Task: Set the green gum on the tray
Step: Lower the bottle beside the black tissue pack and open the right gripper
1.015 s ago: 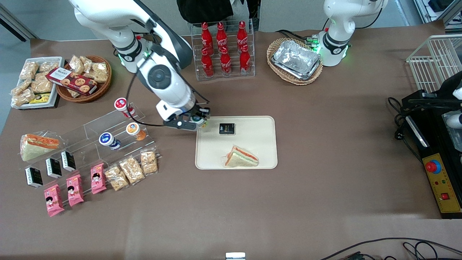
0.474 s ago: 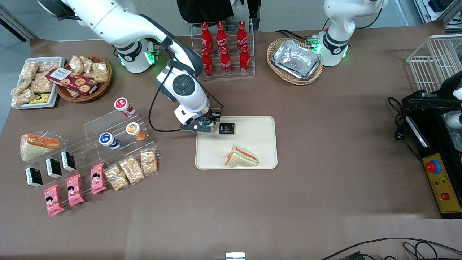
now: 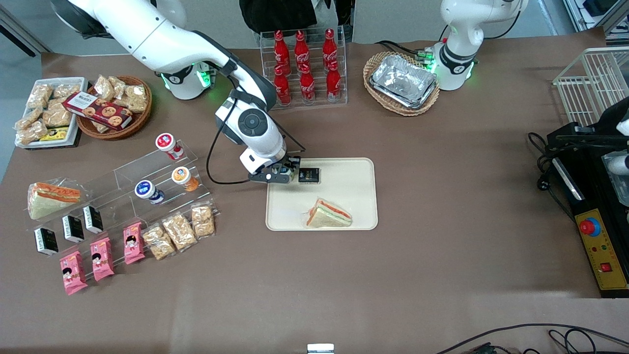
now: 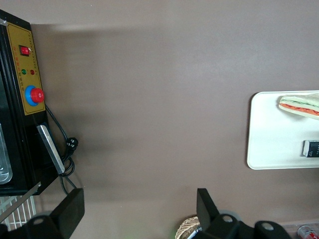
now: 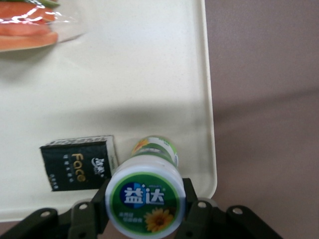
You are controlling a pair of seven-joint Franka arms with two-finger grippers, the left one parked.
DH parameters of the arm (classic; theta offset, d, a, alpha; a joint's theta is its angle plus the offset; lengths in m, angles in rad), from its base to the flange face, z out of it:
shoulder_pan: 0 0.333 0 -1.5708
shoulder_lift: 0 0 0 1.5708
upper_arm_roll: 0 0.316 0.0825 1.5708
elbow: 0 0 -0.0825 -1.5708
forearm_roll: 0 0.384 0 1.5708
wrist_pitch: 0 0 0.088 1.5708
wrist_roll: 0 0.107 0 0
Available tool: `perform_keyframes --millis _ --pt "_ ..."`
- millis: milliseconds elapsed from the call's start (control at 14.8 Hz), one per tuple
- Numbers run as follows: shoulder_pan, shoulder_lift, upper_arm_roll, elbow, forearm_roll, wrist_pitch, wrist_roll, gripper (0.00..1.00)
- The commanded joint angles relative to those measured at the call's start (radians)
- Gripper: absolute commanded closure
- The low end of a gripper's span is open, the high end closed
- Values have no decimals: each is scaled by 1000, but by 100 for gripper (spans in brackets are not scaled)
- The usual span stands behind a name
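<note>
My right gripper [image 3: 285, 173] is shut on the green gum [image 5: 145, 198], a small white bottle with a green lid, which fills the space between the fingers [image 5: 192, 201]. It hangs low over the cream-beige tray [image 3: 344, 194], at the tray's corner farthest from the front camera on the working arm's side, beside a small black packet [image 3: 309, 175]. In the front view the bottle is mostly hidden by the gripper. In the right wrist view the tray [image 5: 149, 74] lies under the bottle and the black packet [image 5: 79, 167] is close beside it.
A wrapped sandwich [image 3: 328, 215] lies on the tray nearer the front camera. A clear stepped rack [image 3: 147, 182] with red-, orange- and blue-lidded bottles stands toward the working arm's end. A rack of cola bottles [image 3: 304, 66] and a basket of foil trays [image 3: 402, 82] are farther back.
The gripper has carried the green gum from just outside the tray's edge to over the tray's corner beside the black packet, and has come lower.
</note>
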Motion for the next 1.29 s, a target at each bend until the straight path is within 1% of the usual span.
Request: perform_keyframes --millis 0,68,135,271,541,677,744,812,947,1083,1218 --pt "12 35 -10 3 -57 42 26 77" --pt "18 41 -23 3 -65 44 26 72" --pt "30 43 -32 3 -65 50 32 70" --pt "46 44 -51 8 -65 55 38 0" --pt "43 41 -57 10 -71 53 38 0" --pt "32 -1 -57 22 -71 32 26 0" --pt "27 -47 -57 34 -71 -25 18 0" --pt "20 -86 -57 75 -73 -116 -5 0" --pt "12 -150 -59 161 -64 -311 -135 0" --pt "-48 -184 -63 259 -19 -466 -206 0" --pt "-75 -212 -71 359 21 -591 -328 0"
